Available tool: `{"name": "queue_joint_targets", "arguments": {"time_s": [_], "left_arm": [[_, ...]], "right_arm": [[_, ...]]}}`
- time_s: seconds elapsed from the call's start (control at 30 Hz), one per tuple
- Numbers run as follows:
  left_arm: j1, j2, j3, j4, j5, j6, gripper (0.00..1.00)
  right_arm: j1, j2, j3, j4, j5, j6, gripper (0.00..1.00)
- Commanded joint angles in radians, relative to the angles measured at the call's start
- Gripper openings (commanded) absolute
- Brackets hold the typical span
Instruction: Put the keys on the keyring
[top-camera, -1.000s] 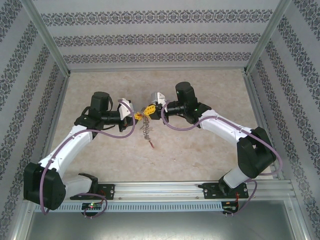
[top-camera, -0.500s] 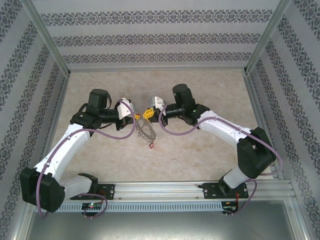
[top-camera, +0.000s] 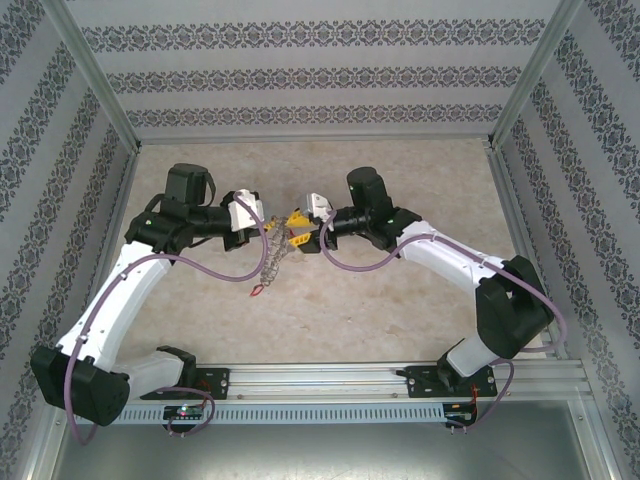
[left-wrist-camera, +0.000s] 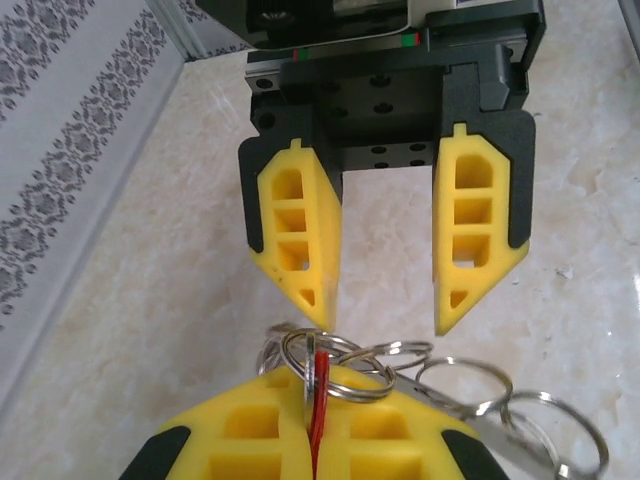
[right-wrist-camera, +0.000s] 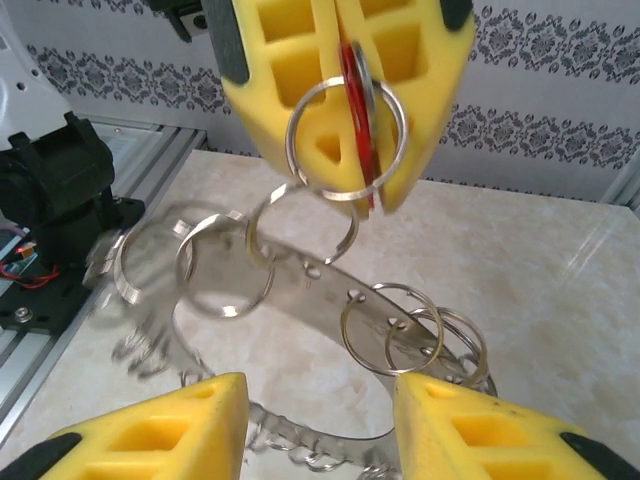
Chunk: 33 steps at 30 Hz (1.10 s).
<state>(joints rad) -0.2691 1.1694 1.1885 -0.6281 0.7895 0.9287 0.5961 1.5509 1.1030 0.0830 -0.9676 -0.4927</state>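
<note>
At lower centre the left gripper (left-wrist-camera: 312, 375) pinches a red key (left-wrist-camera: 319, 400), the right gripper (left-wrist-camera: 385, 322) spread above; the dangling keyring (right-wrist-camera: 330, 283) may swing and tug it loose.

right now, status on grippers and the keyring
Left gripper shut on a red-headed key, split ring around it. Right gripper open, holding nothing. Keyring hangs below the left grip. No other obstacle seen.

no readable text, labels, brands or numbers anywhere, patterned wallpaper (top-camera: 320, 80) bears ornament bands, not lettering
</note>
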Motion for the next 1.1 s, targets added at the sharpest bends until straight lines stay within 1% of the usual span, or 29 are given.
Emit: {"name": "queue_joint_targets", "arguments": {"time_s": [0.0,0.1,0.23,0.37,0.47,0.57,0.6,0.67,0.77,0.83,0.93,1.0,1.07], "left_arm": [[-0.006,-0.023,0.055,-0.094,-0.031,0.126,0.0],[-0.007,-0.027,0.065,-0.103,-0.052,0.14,0.0],[-0.006,-0.036,0.06,-0.092,-0.039,0.128,0.0],[-0.007,-0.059,0.037,-0.088,-0.071,0.119,0.0],[-0.006,-0.083,0.016,-0.084,-0.135,0.085,0.0],[-0.004,-0.102,0.02,-0.101,-0.241,0.035,0.0],[0.0,-0.112,0.02,-0.115,-0.263,0.032,0.0],[0.013,-0.134,0.012,-0.134,-0.282,0.026,0.0],[0.028,-0.164,-0.011,-0.133,-0.286,-0.018,0.0],[0.033,-0.175,-0.038,-0.107,-0.265,-0.074,0.0],[0.033,-0.175,-0.073,-0.083,-0.228,-0.141,0.0],[0.033,-0.177,-0.093,-0.072,-0.228,-0.162,0.0],[0.036,-0.179,-0.107,-0.066,-0.229,-0.174,0.0]], "right_arm": [[-0.038,-0.052,-0.014,0.01,-0.092,0.028,0.44],[-0.066,-0.07,-0.021,-0.004,-0.084,0.019,0.44],[-0.088,-0.082,-0.04,-0.014,-0.017,-0.023,0.46],[-0.088,-0.08,-0.061,0.003,0.08,-0.068,0.47],[-0.097,-0.059,-0.056,-0.002,0.187,-0.076,0.48],[-0.098,-0.017,-0.038,-0.003,0.294,-0.076,0.49],[-0.094,0.002,-0.027,0.0,0.326,-0.059,0.49],[-0.085,0.048,0.016,-0.004,0.43,0.043,0.49],[-0.081,0.124,0.086,-0.016,0.48,0.203,0.45],[-0.067,0.162,0.1,0.005,0.539,0.299,0.42],[-0.031,0.218,0.112,-0.002,0.604,0.351,0.42],[-0.017,0.261,0.125,-0.021,0.569,0.386,0.43],[-0.019,0.3,0.135,-0.012,0.556,0.524,0.43]]}}
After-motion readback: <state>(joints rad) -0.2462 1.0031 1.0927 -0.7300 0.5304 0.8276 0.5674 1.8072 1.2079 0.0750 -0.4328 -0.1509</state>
